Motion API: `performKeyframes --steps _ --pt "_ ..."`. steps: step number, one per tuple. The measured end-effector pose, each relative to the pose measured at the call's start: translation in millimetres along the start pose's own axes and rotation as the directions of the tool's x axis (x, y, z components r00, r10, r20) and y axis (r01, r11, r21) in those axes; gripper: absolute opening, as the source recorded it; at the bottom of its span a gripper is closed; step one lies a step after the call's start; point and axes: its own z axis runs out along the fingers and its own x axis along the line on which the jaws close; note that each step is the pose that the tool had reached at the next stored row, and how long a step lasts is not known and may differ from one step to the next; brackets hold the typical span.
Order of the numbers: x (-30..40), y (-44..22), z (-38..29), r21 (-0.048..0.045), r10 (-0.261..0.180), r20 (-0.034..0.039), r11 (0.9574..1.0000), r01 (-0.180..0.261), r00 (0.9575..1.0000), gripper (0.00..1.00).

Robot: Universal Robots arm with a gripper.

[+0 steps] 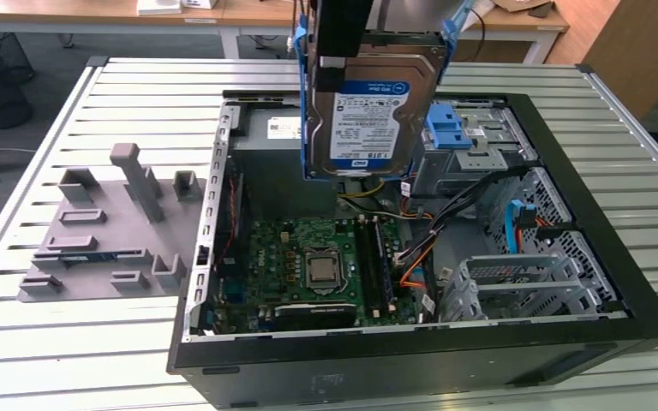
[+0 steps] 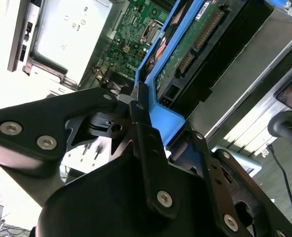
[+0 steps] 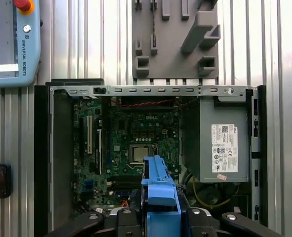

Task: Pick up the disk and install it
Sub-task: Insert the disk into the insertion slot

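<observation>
Your gripper (image 2: pixel 137 101) is clamped on the blue carrier tab of the disk (image 1: pixel 369 116), which hangs upright above the open computer case (image 1: pixel 421 377) on the bench (image 1: pixel 134 94), so you are mid-carry, and seating it likely calls for squaring it to the drive cage (image 1: pixel 478 128), in plain view inside the case.
</observation>
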Motion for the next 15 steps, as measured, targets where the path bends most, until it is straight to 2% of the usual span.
performKeyframes --steps 5,12,15 --pt "10.1 -0.3 -0.1 -0.0001 0.0 -0.0003 1.0 0.0 1.0 0.36" --pt "12.7 -0.4 -0.1 -0.0001 0.0 -0.0019 1.0 0.0 1.0 0.36" --pt "17.2 -0.5 -0.1 0.0 0.0 -0.0024 1.0 0.0 1.0 0.36"
